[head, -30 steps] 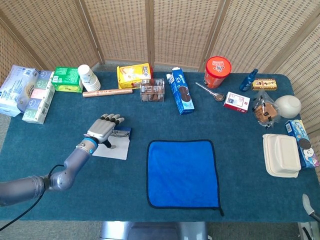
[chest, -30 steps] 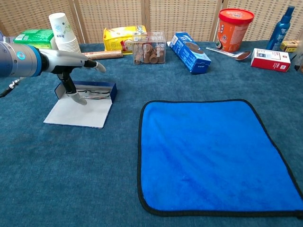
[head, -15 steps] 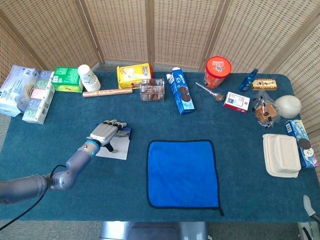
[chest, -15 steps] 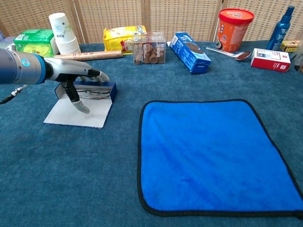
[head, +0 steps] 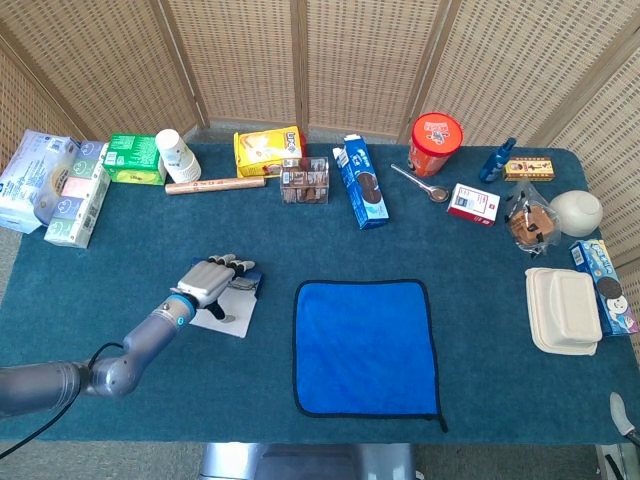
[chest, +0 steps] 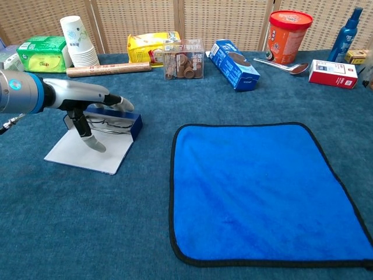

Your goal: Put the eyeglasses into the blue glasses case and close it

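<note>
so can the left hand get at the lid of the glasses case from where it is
Probably yes. The left hand is right over the open blue glasses case, and its white lid lies flat on the table toward the robot with the hand's thumb touching it.

The blue glasses case (chest: 119, 118) lies open on the counter (chest: 87, 221), left of centre. Its blue tray is a low rectangular box with upright walls. Its lid (chest: 87, 153) is folded out flat toward the front edge of the counter, showing a pale grey-white inner face, with one corner turned slightly to the left. The eyeglasses (chest: 111, 123), thin and dark-framed, lie inside the tray, partly hidden in the chest view and mostly covered in the head view (head: 243, 285).
</note>
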Tool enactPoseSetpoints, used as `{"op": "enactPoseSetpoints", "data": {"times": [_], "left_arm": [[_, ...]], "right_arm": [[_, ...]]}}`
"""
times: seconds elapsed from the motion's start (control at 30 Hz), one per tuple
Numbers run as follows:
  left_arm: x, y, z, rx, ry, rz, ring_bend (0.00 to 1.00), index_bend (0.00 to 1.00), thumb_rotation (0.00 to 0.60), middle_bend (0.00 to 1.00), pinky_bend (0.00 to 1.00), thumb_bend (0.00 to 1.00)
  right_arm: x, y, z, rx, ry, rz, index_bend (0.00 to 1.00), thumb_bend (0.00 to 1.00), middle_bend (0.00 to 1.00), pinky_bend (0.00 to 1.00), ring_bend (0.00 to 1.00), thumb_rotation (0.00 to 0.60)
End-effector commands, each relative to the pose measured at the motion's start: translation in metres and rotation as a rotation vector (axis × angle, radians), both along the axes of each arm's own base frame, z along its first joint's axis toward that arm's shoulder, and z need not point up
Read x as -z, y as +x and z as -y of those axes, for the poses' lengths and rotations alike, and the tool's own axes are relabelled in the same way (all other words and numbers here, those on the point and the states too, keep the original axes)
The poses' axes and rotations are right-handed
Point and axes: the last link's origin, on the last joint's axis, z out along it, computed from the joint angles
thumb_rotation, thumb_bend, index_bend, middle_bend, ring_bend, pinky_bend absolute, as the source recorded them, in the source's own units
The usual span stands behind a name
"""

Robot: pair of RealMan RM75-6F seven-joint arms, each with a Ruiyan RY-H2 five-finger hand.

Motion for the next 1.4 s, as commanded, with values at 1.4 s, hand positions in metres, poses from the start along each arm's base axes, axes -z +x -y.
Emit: {"op": "enactPoseSetpoints", "data": {"times": [1.4], "left_arm": [[-0.028, -0.045, 0.13, -0.05, -0.112, 0.142, 0.01, 0.0, 0.532, 0.13, 0.11, 0.15]], "right_arm": [[0.013, 0.004, 0.012, -0.056, 0.039, 0.016, 0.03, 0.34, 0.13, 0.06, 0.0, 0.339]]}}
